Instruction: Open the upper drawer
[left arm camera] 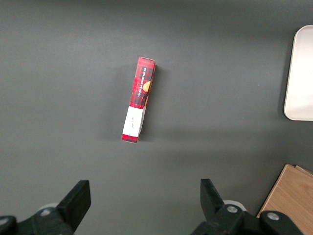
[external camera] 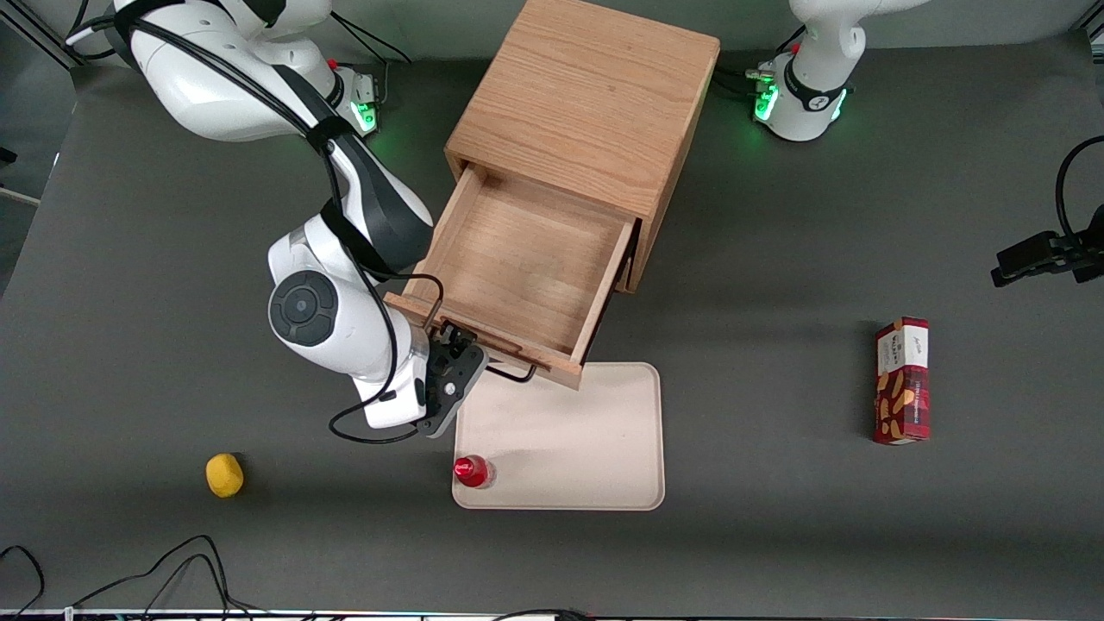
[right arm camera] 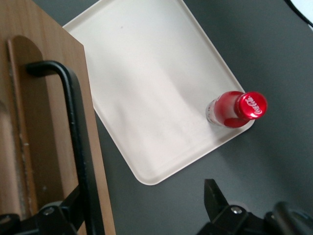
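The upper drawer (external camera: pixel 517 267) stands pulled well out of the wooden cabinet (external camera: pixel 586 103), its bare light-oak tray open to view from above and angled toward the front camera. Its front panel hangs just over the edge of a cream tray (external camera: pixel 595 448) that lies flat on the dark table (external camera: pixel 776 535), nearer the front camera than the cabinet.

The gripper (external camera: pixel 455 352) sits at the drawer's front panel, at the end of the thin black wire handle (right arm camera: pixel 73 122) that lies toward the working arm's side. In the right wrist view the handle runs past one finger (right arm camera: pixel 63 215), while the other finger (right arm camera: pixel 217 205) stands well apart from it over the table; the jaws are spread wide and grip nothing.

A small red-capped bottle (external camera: pixel 473 471) stands upright on the tray's corner nearest the front camera. A yellow lemon-like thing (external camera: pixel 224 475) lies on the table toward the working arm's end. A red cookie box (external camera: pixel 902 380) lies toward the parked arm's end, well apart from the tray.
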`<state>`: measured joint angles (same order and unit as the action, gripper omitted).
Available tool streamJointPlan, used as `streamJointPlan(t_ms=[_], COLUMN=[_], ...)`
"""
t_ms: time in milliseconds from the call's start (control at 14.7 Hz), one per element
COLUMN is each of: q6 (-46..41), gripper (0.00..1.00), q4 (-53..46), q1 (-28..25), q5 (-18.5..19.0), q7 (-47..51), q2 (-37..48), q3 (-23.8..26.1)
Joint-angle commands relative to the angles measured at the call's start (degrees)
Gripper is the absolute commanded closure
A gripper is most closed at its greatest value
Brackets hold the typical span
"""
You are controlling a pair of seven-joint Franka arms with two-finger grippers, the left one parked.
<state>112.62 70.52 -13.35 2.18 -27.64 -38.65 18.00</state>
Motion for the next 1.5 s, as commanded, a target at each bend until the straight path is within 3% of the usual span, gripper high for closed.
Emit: streamJointPlan(t_ms=[0, 409, 477, 682, 818, 1091, 1295, 1432], q6=[0.1, 1.9, 2.8, 2.6, 0.0, -13.1, -15.4, -15.9], gripper=[0.00, 0.00, 0.00, 0.00, 0.00, 0.00, 0.00, 0.00], q4=[-1.6, -1.1, -0.7, 3.2, 8.3, 9.8, 17.6, 22.0], q1=[-0.4, 1.5, 2.8, 3.8, 6.7, 12.4, 16.5, 19.2], q5=[0.5, -0.1, -2.1, -14.0, -15.8, -14.1, -5.8, -4.4], q7=[-0.6, 2.3, 2.8, 4.4, 7.9, 29.0, 29.8, 29.8], q2=[1.6, 10.1, 11.1, 17.1, 22.2, 26.5, 33.9, 37.3], q3=[-0.3, -2.5, -2.7, -8.5, -10.2, -10.3, -9.6, -8.7])
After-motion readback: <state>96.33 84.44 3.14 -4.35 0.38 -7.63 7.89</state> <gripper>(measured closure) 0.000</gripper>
